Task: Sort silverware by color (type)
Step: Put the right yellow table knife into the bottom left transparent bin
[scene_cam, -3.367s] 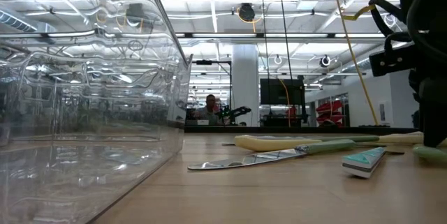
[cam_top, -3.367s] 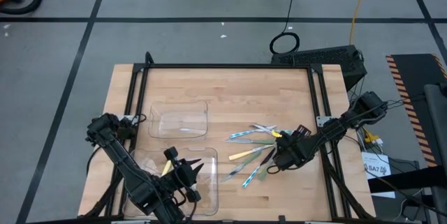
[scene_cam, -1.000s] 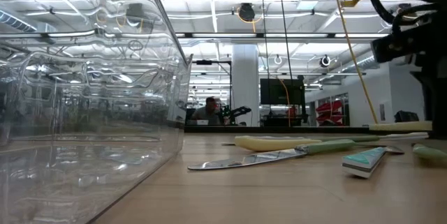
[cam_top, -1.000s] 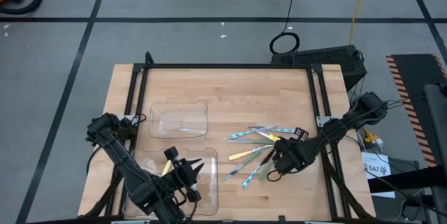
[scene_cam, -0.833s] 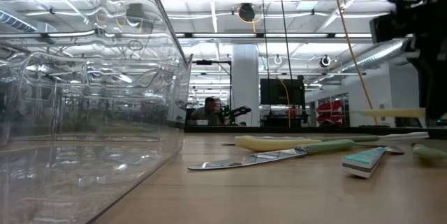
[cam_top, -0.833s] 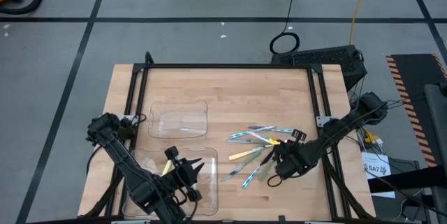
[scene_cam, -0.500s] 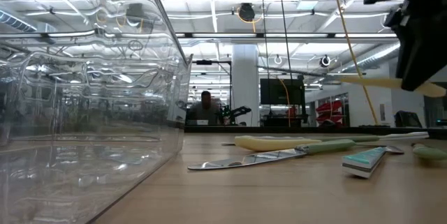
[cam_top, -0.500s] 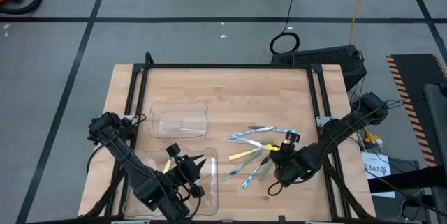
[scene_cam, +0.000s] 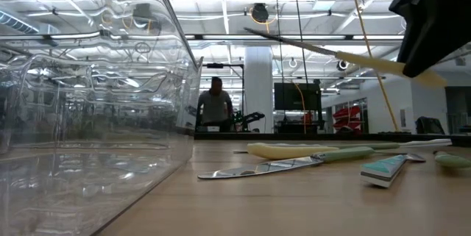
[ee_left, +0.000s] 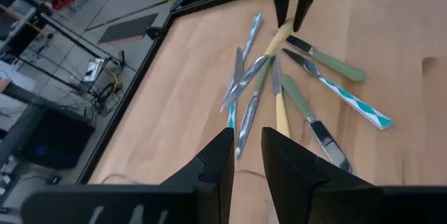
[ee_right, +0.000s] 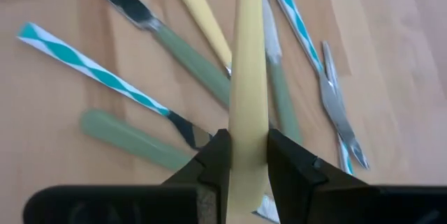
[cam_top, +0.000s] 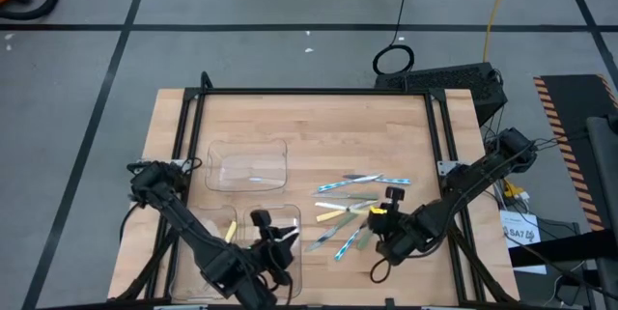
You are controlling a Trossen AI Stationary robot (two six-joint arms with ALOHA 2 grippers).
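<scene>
While the wooden table (cam_top: 319, 126) bears two clear trays (cam_top: 253, 167) and the scattered silverware (cam_top: 350, 215), the right gripper (ee_right: 241, 155) pinches a yellow-handled knife (ee_right: 248, 84) above that pile. The left gripper (ee_left: 243, 155), fingers narrowly parted and empty, waits over the near tray. Next, I judge, comes handing the knife to the left gripper.

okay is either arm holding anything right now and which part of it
The right claw grips a yellow-handled utensil by its handle, lifted above the pile. The left claw holds nothing.

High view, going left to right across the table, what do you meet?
Farther clear tray → left end effector over the nearer clear tray → loose silverware pile → right end effector holding a yellow-handled knife.
</scene>
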